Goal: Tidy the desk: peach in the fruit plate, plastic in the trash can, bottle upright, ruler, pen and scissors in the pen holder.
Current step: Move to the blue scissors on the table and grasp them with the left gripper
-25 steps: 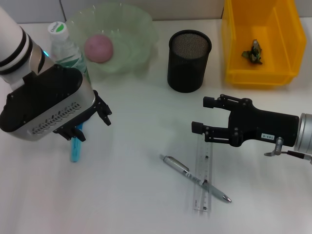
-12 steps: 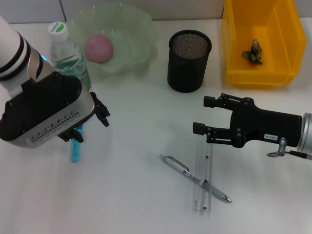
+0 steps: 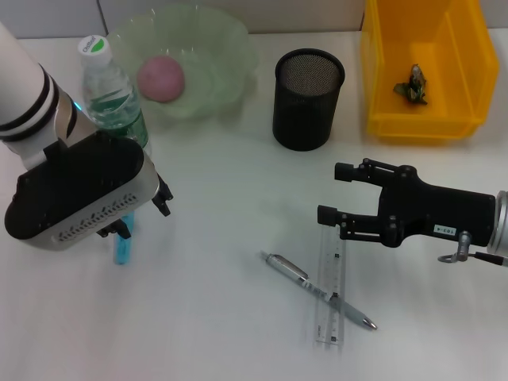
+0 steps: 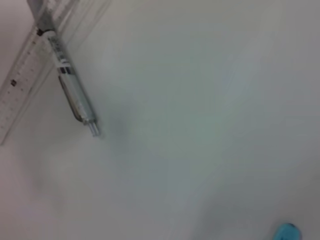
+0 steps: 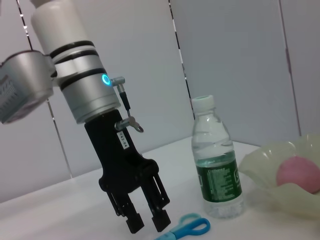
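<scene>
On the left side of the white desk (image 3: 222, 317), the left gripper (image 5: 145, 220) is hanging just over the blue scissors (image 3: 122, 246), its two fingers (image 5: 159, 218) standing apart and pointing down, with the scissor handles lying on the desk right beside the fingertips and not being held. Just behind that gripper, the water bottle (image 3: 111, 91) is standing upright with its cap on, close to the green fruit plate (image 3: 214, 55), where the pink peach (image 3: 161, 78) is sitting. Across the desk, the right gripper (image 3: 337, 194) is hovering with its fingers spread wide and pointing toward the left, empty, just above the far end of the clear ruler (image 3: 330, 294). That ruler is lying flat in front of the robot, and the silver pen (image 3: 317, 290) is lying slantwise across it, touching it; both are showing again in the left wrist view, pen (image 4: 72, 90) over ruler (image 4: 25, 80). Behind them, the black mesh pen holder (image 3: 308, 99) is standing upright, well apart from the pen and ruler. Beside it on the right, the yellow trash bin (image 3: 421, 63) is holding a small crumpled piece of plastic (image 3: 413, 83).
</scene>
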Motion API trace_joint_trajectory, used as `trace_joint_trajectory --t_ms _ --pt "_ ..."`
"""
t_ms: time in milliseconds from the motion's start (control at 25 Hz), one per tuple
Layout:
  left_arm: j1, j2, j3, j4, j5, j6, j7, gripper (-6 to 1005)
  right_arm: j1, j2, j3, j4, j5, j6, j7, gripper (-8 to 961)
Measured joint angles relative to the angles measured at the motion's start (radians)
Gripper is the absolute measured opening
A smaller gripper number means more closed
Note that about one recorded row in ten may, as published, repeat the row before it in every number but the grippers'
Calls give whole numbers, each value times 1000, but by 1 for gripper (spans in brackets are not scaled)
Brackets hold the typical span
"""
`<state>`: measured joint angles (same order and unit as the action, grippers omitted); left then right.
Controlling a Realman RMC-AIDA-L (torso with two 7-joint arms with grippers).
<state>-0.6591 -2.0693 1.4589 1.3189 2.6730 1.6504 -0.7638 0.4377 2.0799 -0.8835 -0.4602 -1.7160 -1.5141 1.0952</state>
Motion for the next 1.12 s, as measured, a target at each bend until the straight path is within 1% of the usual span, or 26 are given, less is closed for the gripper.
trace_joint_trajectory --t_ms 400,640,800,1120 --pt "-3 6 20 -45 3 -39 -2 596 5 0 -1 0 2 -2 0 814" --pt "-11 7 12 -62 11 -37 -8 595 7 0 0 -3 3 -2 0 814" --pt "-25 9 -9 -93 12 -39 -10 593 5 0 0 -6 4 -2 3 814" --pt "-29 18 -28 -116 -4 -62 10 591 3 0 0 -6 4 -2 11 813"
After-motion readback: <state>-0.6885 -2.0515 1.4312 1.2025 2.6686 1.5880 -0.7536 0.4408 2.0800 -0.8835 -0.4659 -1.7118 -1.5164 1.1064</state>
